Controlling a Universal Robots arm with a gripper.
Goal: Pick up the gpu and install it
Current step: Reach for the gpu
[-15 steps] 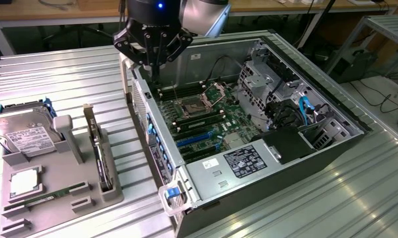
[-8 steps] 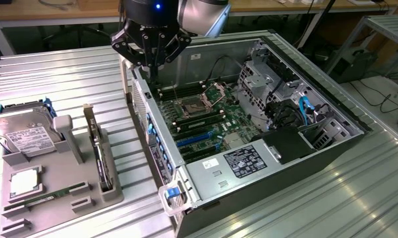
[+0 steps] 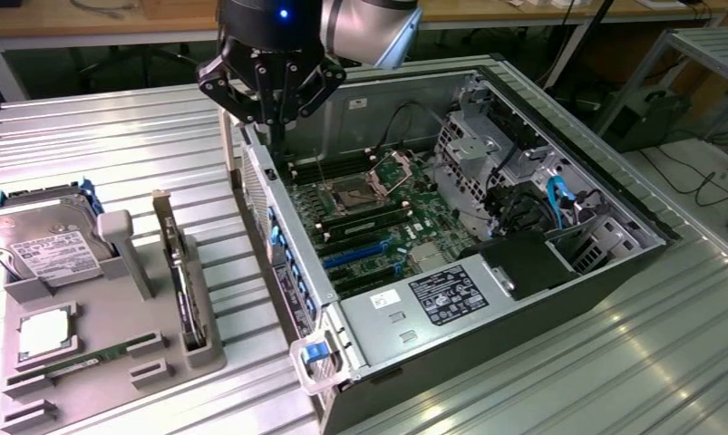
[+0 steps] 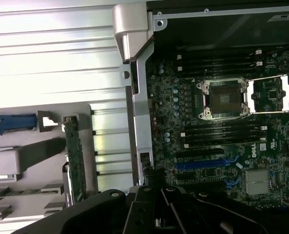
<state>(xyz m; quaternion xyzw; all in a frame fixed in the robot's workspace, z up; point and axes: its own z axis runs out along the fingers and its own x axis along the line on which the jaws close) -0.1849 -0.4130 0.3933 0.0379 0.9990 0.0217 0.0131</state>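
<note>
The counter (image 3: 121,145) is carrying an open computer case (image 3: 497,362) and, at the exterior view's left, a grey holder (image 3: 98,373). The gripper (image 3: 270,116) is hanging over the case's far left wall; its jaws are shut on nothing. The gpu (image 3: 186,292) is standing edgewise in the holder, nearer and well apart from the jaws.

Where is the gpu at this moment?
On the exterior view's left, the gpu stands on edge in the grey tray, between the hard drive and the open computer case.

A ribbed, pale metal table (image 3: 121,145) carries two things directly: an open desktop computer case (image 3: 388,317) lying on its side, and, just beside it toward the exterior view's left, a grey parts holder (image 3: 110,294), seemingly moulded plastic.
</note>
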